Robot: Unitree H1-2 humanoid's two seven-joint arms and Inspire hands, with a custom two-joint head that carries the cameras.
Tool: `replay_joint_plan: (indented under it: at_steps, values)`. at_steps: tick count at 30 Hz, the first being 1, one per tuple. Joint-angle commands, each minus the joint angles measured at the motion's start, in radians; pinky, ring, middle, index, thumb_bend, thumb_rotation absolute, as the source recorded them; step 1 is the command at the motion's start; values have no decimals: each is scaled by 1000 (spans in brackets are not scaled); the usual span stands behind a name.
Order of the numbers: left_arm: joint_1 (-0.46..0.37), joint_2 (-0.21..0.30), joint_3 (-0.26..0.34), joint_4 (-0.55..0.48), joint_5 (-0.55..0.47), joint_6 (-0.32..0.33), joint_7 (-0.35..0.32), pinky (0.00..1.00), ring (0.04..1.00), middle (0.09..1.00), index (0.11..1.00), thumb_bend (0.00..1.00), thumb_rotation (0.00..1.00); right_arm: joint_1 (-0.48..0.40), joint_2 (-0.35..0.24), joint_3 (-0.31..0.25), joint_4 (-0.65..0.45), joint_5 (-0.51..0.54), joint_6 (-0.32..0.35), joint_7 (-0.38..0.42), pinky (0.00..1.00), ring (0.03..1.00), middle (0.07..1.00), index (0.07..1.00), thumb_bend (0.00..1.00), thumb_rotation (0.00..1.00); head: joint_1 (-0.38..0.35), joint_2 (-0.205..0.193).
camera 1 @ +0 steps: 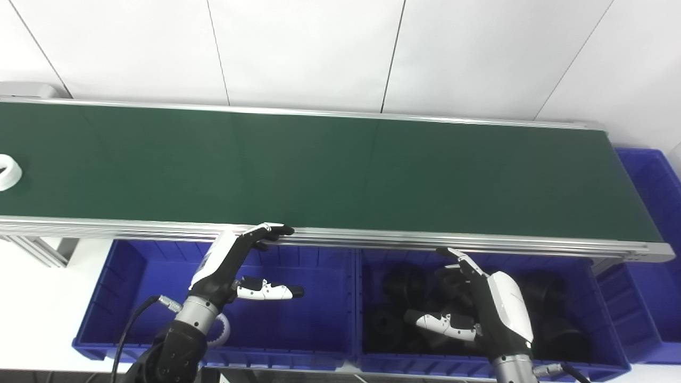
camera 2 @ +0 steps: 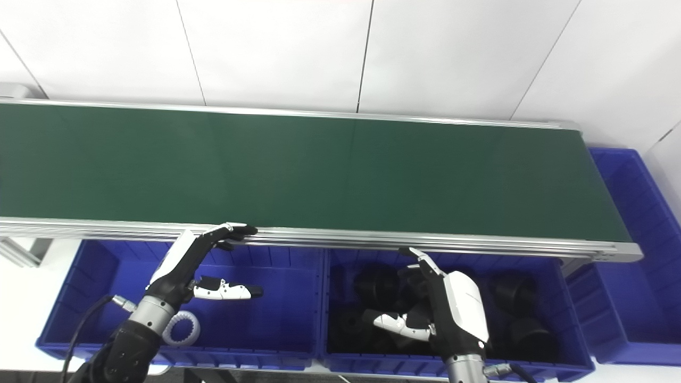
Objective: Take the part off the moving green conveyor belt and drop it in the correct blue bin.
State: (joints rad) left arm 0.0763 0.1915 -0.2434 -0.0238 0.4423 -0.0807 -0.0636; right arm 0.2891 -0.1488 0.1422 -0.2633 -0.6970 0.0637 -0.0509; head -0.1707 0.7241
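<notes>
White ring-shaped part (camera 1: 8,171) enters at the far left end of the green conveyor belt (camera 1: 330,170), well apart from both hands. Left robot hand (camera 1: 234,263) hovers over the left blue bin (camera 1: 130,266), fingers apart and empty, fingertips near the belt's front rail (camera 1: 372,238). Right robot hand (camera 1: 481,303) waits, likewise spread and empty, over the right blue bin (camera 1: 606,298), which holds black cylindrical parts (camera 1: 401,284). A white ring (camera 2: 182,328) lies in the left bin, suggesting that bin as the destination. Good practice: the left hand clears the raised rail, meets the part as it arrives, and closes across its rim. A third blue bin (camera 1: 652,181) sits at the belt's right end.
</notes>
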Motion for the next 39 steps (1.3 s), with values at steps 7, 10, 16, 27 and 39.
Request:
replay_joint_plan:
  at_steps: [7, 10, 16, 27, 39]
  values:
    - [-5, -28, -24, -8, 41, -27, 32, 743, 796, 804, 749, 878, 304, 13, -37, -26, -24, 29, -51, -27, 573, 622, 647, 809, 759, 317, 202, -61]
    - [5, -54, -40, -1, 71, -18, 49, 780, 815, 807, 751, 875, 309, 17, -57, -36, -7, 44, -78, -45, 575, 613, 644, 801, 752, 241, 285, -99]
    - [4, -78, -55, 22, 98, -21, 62, 754, 818, 820, 758, 872, 312, 17, -73, -35, -5, 50, -77, -49, 583, 608, 642, 798, 752, 190, 293, -133]
    - [-6, -74, -66, 73, 120, -56, 96, 757, 822, 829, 773, 879, 377, 29, -65, -34, -33, 35, -35, -22, 625, 641, 653, 803, 775, 134, 282, -179]
    - [-3, -71, -58, 101, 99, -81, 102, 771, 831, 830, 770, 878, 358, 27, -55, -30, -3, 43, -67, -45, 570, 620, 642, 794, 789, 116, 229, -218]
